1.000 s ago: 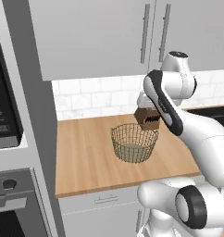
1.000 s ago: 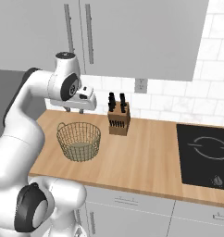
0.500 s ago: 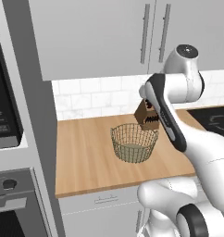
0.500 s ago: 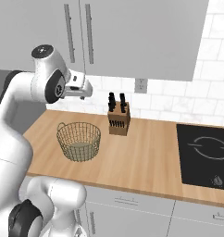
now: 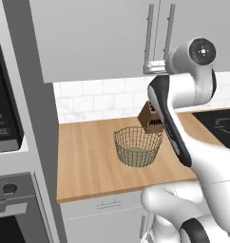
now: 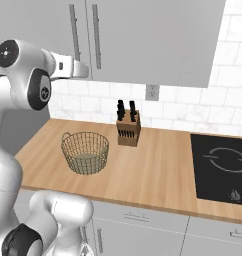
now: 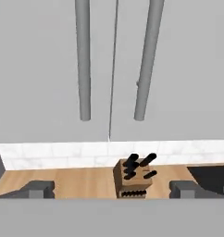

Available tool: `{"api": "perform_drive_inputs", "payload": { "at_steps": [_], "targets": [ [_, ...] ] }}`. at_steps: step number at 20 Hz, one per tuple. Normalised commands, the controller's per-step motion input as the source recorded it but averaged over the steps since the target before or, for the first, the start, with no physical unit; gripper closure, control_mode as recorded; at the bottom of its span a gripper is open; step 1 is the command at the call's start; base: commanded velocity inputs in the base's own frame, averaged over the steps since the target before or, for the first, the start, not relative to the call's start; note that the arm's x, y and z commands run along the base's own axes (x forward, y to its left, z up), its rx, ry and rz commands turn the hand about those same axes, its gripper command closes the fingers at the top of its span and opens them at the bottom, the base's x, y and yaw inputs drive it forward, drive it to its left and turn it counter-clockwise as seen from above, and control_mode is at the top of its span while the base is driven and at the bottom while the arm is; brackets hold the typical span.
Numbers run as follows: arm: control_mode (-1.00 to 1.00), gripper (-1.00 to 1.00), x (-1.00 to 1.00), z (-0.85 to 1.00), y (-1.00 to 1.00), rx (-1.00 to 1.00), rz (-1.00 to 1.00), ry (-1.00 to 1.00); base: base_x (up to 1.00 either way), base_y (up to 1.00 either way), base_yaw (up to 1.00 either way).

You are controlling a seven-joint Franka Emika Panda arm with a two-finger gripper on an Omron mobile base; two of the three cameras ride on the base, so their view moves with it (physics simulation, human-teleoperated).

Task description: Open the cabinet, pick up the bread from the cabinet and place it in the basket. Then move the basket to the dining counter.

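The cabinet (image 5: 102,38) hangs over the worktop with both light-grey doors closed (image 6: 153,35). Its two silver bar handles (image 7: 83,60) run side by side along the door seam. My gripper (image 5: 153,68) is up at the handles' lower ends (image 6: 84,71), a short way in front of the doors. In the hand view its jaws (image 7: 111,189) stand wide apart with nothing between them. The tan wire basket (image 5: 136,148) sits empty on the worktop (image 6: 85,152), below the hand. The bread is hidden behind the doors. The dining counter is out of view.
A wooden knife block (image 6: 128,132) stands just behind the basket (image 5: 150,118) against the white tile backsplash. A black cooktop (image 6: 225,167) lies to the right. A microwave (image 5: 3,114) and oven (image 5: 12,209) fill the tall unit at left. Bare worktop (image 5: 86,156) lies left of the basket.
The arm has lifted the hand from beside the knife block, just above the basket, up to the lower ends of the cabinet handles. Basket and knife block have not moved.
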Motion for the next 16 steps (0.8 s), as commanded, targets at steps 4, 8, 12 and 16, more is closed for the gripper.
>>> {"api": "perform_drive_inputs", "payload": {
  "at_steps": [4, 8, 12, 16],
  "targets": [
    [-1.00, -1.00, -0.10, 0.39, 0.36, 0.11, 0.01, -0.15, 0.00, 0.00, 0.00],
    [-1.00, -1.00, 0.01, 0.12, 0.08, 0.20, 0.13, -0.01, 0.00, 0.00, 0.00],
    [-1.00, -1.00, 0.19, 0.17, 0.00, 0.09, 0.09, -0.06, 0.00, 0.00, 0.00],
    [-1.00, -1.00, 0.44, 0.12, 0.00, 0.00, 0.00, -0.08, 0.00, 0.00, 0.00]
  ]
}}
